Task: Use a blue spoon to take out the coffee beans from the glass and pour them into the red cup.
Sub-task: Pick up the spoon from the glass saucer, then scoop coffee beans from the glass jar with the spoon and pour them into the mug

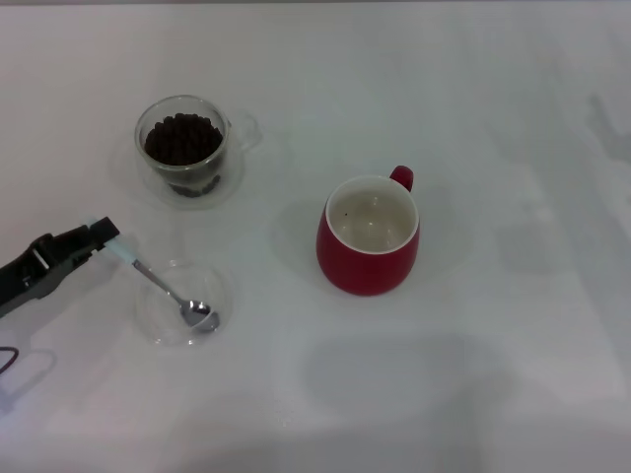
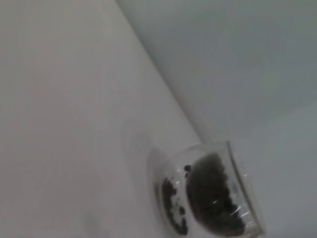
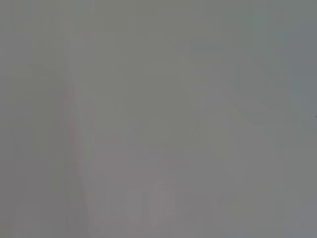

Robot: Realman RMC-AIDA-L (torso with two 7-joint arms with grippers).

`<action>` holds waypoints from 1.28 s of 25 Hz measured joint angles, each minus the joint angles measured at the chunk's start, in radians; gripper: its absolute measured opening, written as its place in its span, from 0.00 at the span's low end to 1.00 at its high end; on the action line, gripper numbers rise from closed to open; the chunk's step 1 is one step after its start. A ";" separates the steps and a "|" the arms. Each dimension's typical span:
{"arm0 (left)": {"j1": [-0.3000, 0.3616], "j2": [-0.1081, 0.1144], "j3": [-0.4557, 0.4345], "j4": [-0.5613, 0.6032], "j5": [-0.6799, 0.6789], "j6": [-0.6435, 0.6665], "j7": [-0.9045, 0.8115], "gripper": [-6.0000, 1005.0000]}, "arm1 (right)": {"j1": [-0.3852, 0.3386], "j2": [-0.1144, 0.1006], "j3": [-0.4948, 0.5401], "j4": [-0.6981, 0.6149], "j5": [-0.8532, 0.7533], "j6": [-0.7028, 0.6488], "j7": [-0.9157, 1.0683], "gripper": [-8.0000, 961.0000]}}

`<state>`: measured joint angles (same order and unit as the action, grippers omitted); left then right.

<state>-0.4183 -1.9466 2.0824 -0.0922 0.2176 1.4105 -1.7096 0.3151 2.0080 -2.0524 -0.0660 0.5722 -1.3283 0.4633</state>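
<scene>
1. Head view: the left end effector (image 1: 102,233) grips the pale handle end of the blue spoon (image 1: 170,291), whose metal bowl rests in a shallow clear dish (image 1: 148,320) near left on the white table (image 1: 493,374).
2. The glass (image 1: 187,146) of coffee beans (image 1: 182,139) stands farther back, left.
3. The red cup (image 1: 369,236) sits to the right, centre.
4. The right end effector is out of sight.

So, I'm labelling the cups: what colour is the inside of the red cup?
Creamy white inside the red cup, clearest in the head view.

Glass (image 1: 187,148) behind spoon (image 1: 173,293), seemingly dish-held; cup (image 1: 370,235) right.
</scene>
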 joint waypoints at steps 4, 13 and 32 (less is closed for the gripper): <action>0.012 0.013 -0.001 0.003 -0.039 0.023 0.000 0.14 | -0.001 0.000 0.000 0.000 0.000 0.002 0.000 0.91; 0.022 0.047 0.000 0.005 -0.141 0.125 -0.001 0.14 | -0.004 0.000 0.000 0.000 0.000 0.003 0.000 0.91; -0.356 0.144 0.225 0.012 -0.318 -0.117 0.042 0.14 | -0.015 0.003 -0.008 -0.003 -0.003 -0.004 0.046 0.91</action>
<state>-0.7744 -1.8030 2.3069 -0.0800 -0.1001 1.2940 -1.6672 0.3002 2.0110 -2.0601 -0.0687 0.5689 -1.3319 0.5089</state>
